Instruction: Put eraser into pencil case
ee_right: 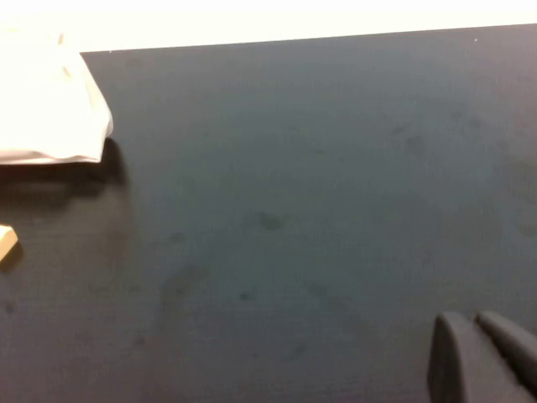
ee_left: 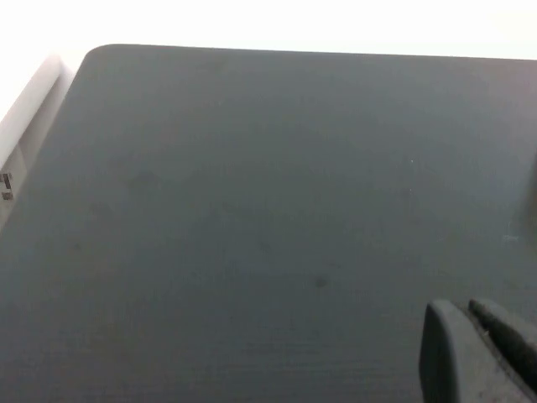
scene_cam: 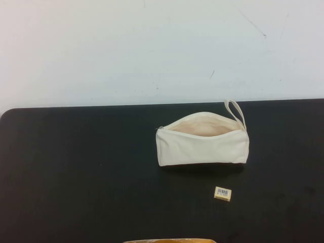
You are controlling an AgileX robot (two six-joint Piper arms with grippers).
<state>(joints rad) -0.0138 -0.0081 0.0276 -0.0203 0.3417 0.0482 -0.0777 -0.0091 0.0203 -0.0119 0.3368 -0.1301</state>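
With both the left gripper (ee_left: 478, 357) and right gripper (ee_right: 482, 357) clenched and parked off the table (scene_cam: 76, 177), the right should open, descend squarely over the eraser (scene_cam: 223, 193), then lift it into the case (scene_cam: 202, 147) and its open mouth.

Both arms sat out of the overhead shot; left gripper (ee_left: 480, 353) and right gripper (ee_right: 485, 357) hovered low over the table, fingertips together.

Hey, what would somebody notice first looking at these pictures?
The cream pencil case lying unzipped right of centre on the black table, and the tiny eraser just in front of it, apart. The left gripper and right gripper each hang shut over bare tabletop.
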